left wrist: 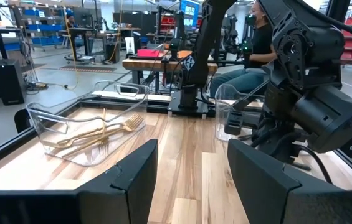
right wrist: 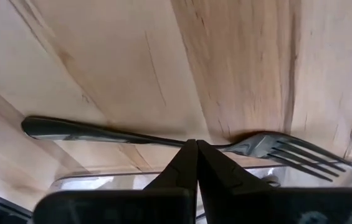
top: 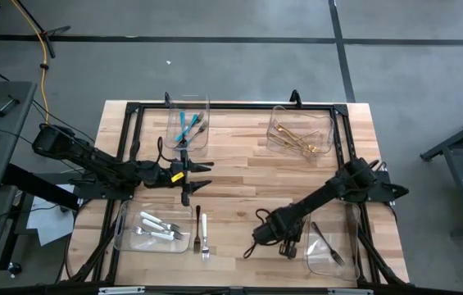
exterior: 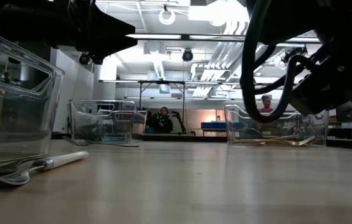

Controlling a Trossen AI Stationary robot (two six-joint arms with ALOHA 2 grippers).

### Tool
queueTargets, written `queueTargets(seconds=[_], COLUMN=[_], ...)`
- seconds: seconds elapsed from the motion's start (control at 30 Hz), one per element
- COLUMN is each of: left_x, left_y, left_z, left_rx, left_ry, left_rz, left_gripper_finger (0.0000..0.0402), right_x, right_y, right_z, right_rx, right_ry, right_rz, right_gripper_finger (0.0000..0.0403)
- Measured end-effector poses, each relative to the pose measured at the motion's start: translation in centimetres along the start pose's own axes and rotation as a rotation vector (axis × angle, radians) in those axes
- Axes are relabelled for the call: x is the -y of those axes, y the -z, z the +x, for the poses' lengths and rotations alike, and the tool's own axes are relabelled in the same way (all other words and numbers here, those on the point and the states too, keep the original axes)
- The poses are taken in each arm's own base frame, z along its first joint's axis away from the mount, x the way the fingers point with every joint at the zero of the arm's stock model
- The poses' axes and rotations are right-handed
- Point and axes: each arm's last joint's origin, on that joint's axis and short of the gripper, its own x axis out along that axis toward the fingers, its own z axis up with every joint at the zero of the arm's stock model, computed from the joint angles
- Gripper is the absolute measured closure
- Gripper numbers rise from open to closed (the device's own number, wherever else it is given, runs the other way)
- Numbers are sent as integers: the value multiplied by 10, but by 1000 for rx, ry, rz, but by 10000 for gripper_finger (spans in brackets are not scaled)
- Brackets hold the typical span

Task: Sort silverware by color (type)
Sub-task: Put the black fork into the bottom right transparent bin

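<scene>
Nearest the lens: dark steel fork (right wrist: 163, 140), lying flat on the table (top: 239, 176), just past the shut fingertips of the right gripper (right wrist: 195, 144); contact cannot be told. Right arm angled low beside the front-right bin (top: 329, 246). Left gripper (top: 206, 166) held level behind and just right of the front-left bin, fingers wide, empty. White-handled fork (top: 203, 233) loose to the right of that bin.

Teal handles are seen on the forks (top: 187, 124) in one clear bin (top: 188, 121), gold is seen on the forks (top: 298, 139) in another, and white handles on the forks (top: 159, 226) in a third.
</scene>
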Motion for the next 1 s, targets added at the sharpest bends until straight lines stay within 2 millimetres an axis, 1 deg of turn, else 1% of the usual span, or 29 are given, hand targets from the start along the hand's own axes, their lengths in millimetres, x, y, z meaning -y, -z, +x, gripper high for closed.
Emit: queueTargets(seconds=[0.2, 0.4, 0.77, 1.0], left_x=[0, 0, 0, 0], left_y=[0, 0, 1, 1], left_z=[0, 0, 0, 0], left_rx=[0, 0, -6, -6], left_ry=[0, 0, -1, 0], left_rz=[1, 1, 3, 3], left_gripper_finger=[215, 215, 215, 215], right_x=[1, 6, 19, 22], right_y=[-1, -7, -19, -22], right_z=[0, -1, -6, -7], right_rx=[31, 83, 84, 91], right_ry=[36, 84, 70, 72], right_rz=[-67, -141, -220, -254], right_gripper_finger=[403, 403, 403, 403])
